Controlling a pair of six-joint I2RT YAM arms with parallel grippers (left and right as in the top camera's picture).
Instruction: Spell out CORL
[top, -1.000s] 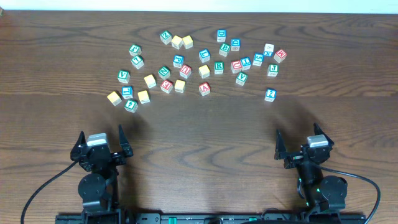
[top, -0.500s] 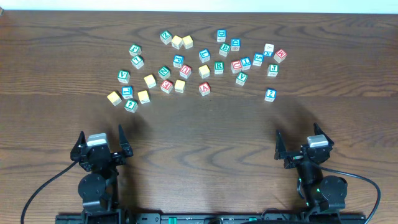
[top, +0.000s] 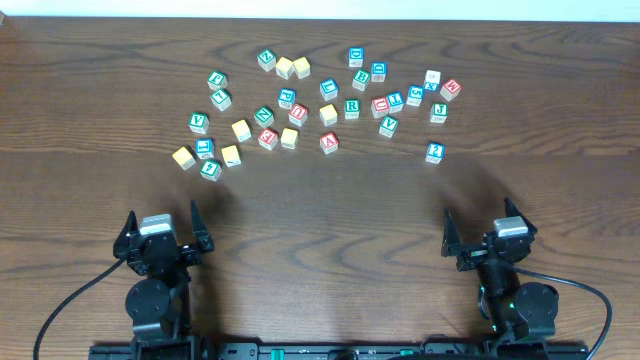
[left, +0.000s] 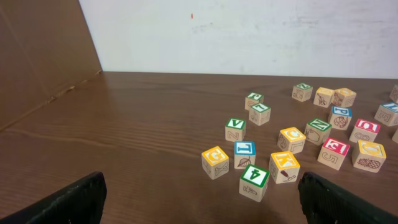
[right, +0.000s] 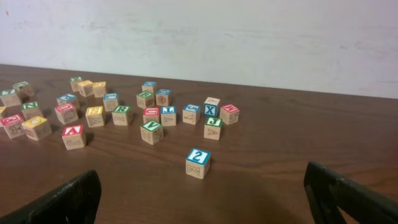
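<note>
Left gripper (top: 163, 214) & right gripper (top: 480, 214) are both sitting wide open, gripping nothing. Green R cube (top: 352, 107) is lying well ahead of the right gripper, off to its left. Blue L cube (top: 204, 147) is lying ahead of the left gripper, slightly right, w/ a yellow-topped cube (top: 183, 156) just beside it.

Overhead views compared: no change found. Left tool (top: 162, 212) and right tool (top: 480, 210) show no shift and no change in jaw spread. None of the alphabet cubes (top: 352, 107) scattered ahead of the tools has moved, turned or left the group.
</note>
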